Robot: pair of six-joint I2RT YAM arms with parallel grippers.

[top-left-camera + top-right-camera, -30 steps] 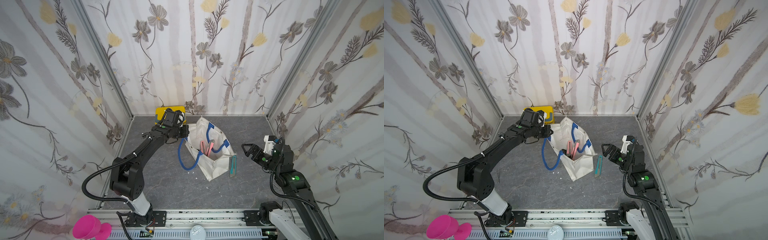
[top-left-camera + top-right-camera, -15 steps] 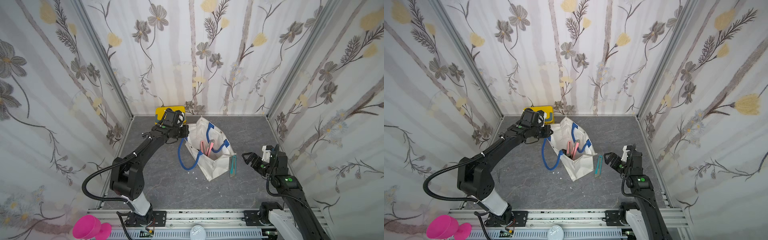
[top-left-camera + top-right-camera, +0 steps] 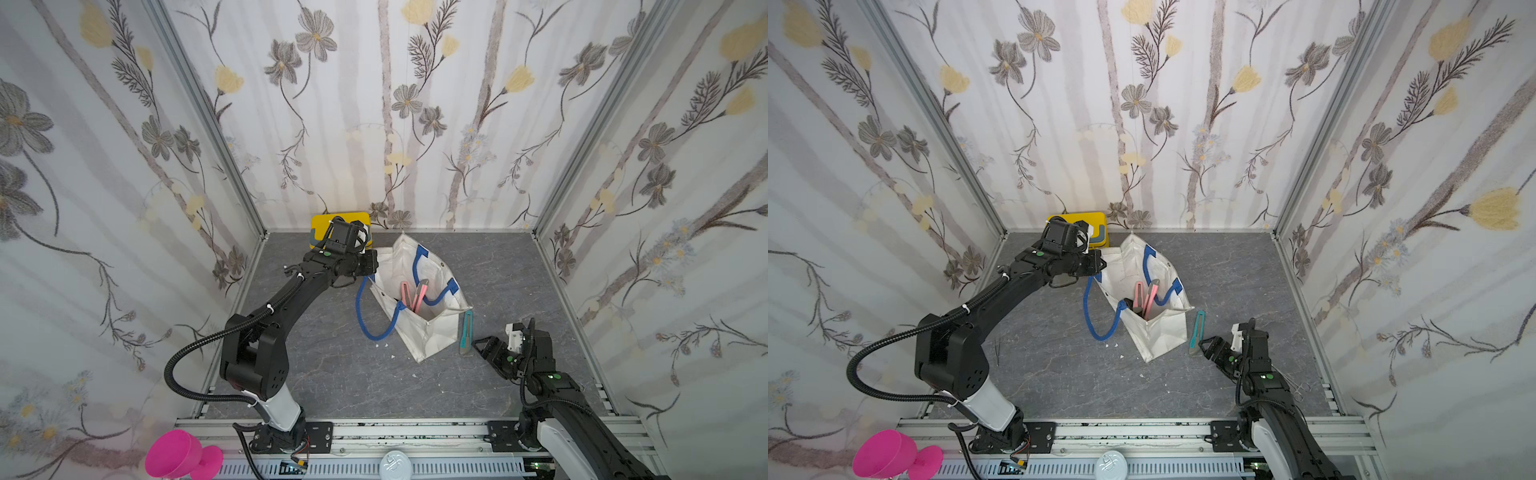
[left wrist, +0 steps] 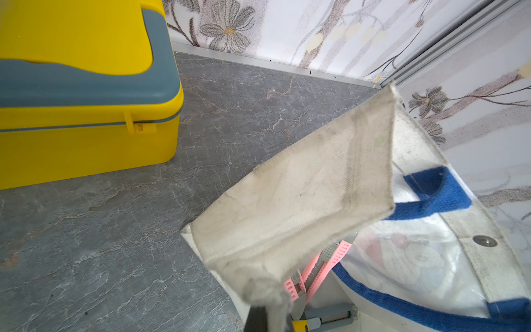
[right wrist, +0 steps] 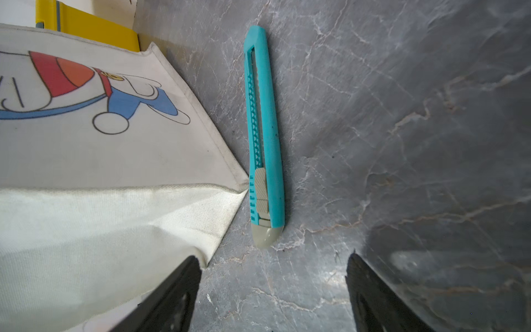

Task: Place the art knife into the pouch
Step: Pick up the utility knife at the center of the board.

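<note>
The art knife (image 3: 465, 332) (image 3: 1198, 332) (image 5: 263, 138) is teal with a grey tip and lies flat on the grey floor, right beside the pouch's side. The pouch (image 3: 419, 332) (image 3: 1158, 336) (image 4: 301, 195) (image 5: 86, 143), off-white canvas with blue rope handles, stands with its mouth held wide. My left gripper (image 3: 372, 264) (image 3: 1100, 262) (image 4: 268, 316) is shut on its rim fabric. My right gripper (image 3: 478, 344) (image 3: 1202, 344) (image 5: 272, 257) is open and low over the floor, just short of the knife's grey end, holding nothing.
Two pink knives (image 3: 411, 295) (image 4: 319, 267) stand inside the pouch. A yellow box with a grey handle (image 3: 324, 224) (image 4: 86, 86) sits at the back wall behind my left wrist. Enclosure walls close in on three sides. A pink object (image 3: 178, 455) sits beyond the front rail.
My right arm has come down and towards the front, ending near the knife's grey end, and its jaws have narrowed a little. The left arm and pouch have not moved.
</note>
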